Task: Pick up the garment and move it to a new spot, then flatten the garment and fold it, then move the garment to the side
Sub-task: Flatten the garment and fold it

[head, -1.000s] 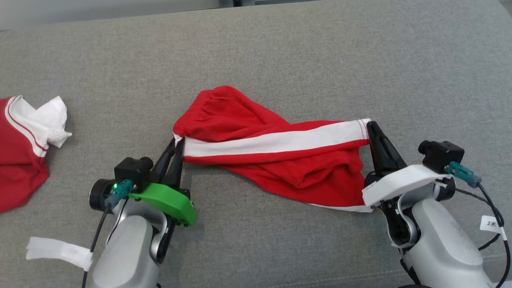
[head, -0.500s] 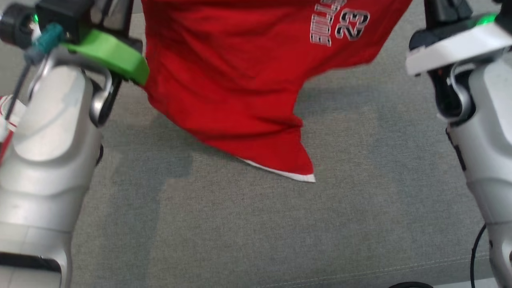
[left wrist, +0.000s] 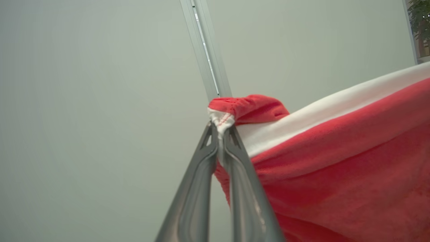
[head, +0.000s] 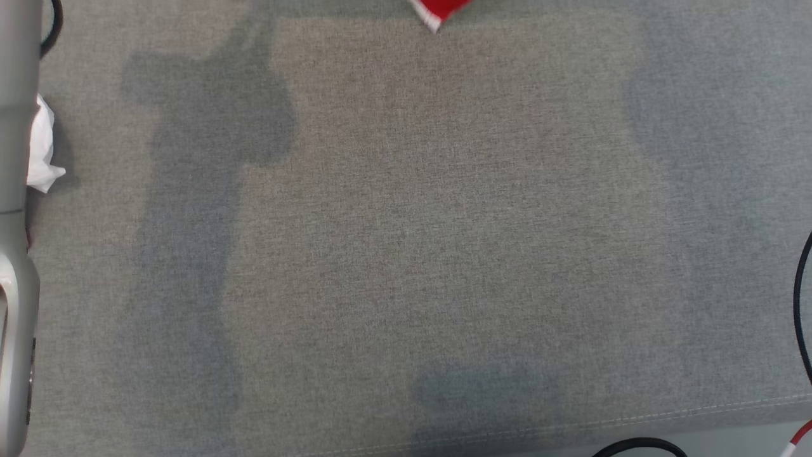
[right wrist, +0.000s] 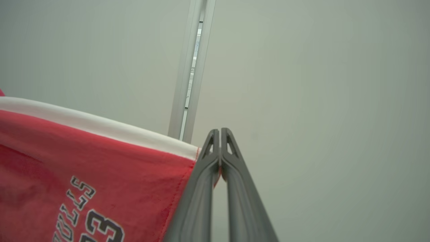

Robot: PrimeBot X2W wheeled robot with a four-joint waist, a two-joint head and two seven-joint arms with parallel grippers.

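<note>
Two grippers each pinch a top corner of the red shorts (left wrist: 336, 174): the left gripper (left wrist: 219, 127) is clamped on the bunched waistband end and the right gripper (right wrist: 220, 131) on the white-striped end. The garment hangs stretched between them above the grey cushion (head: 406, 254). To lay it flat, both arms should probably descend level, keeping the cloth taut.

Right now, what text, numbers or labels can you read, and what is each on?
"ULLS": dark outlined letters printed on the red fabric garment with a white band, right wrist view. The start of the word is cut off, so the reading is uncertain.
"23": large number under those letters, cut by the bottom edge.
No readable text in the head or left wrist views.
</note>
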